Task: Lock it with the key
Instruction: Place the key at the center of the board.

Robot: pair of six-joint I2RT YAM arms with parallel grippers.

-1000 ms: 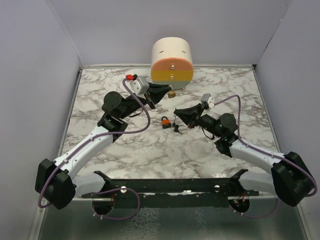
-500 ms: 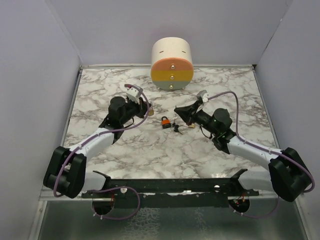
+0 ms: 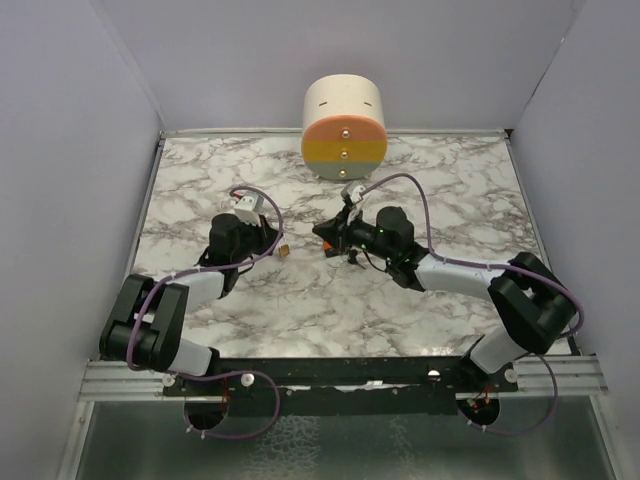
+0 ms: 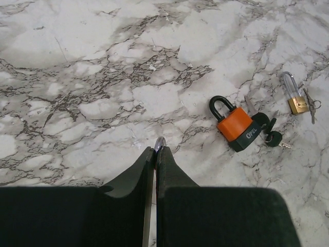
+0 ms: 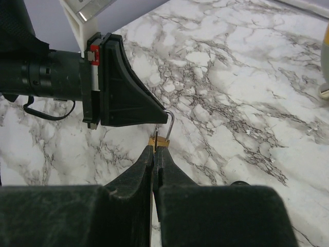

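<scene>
A small black-headed bunch of keys lies on the marble beside an orange padlock (image 4: 236, 126); from the top view the bunch (image 3: 352, 258) shows just under my right arm. My left gripper (image 4: 155, 149) is shut on the silvery shackle of a small brass padlock (image 5: 163, 138), which hangs from its tip (image 3: 278, 247). My right gripper (image 5: 154, 149) is shut on a thin key that sticks out from its fingertips. It points at that brass padlock from a short way off and hovers by the orange padlock (image 3: 320, 234).
A second small brass padlock (image 4: 294, 98) lies further right with a thin key (image 4: 311, 100) next to it. A cream drum with orange and yellow bands (image 3: 343, 135) stands at the back edge. Grey walls close in both sides.
The left gripper carried the small brass padlock back from near the drum to the left middle. The right gripper swung left to above the orange padlock. Both arms folded inward.
</scene>
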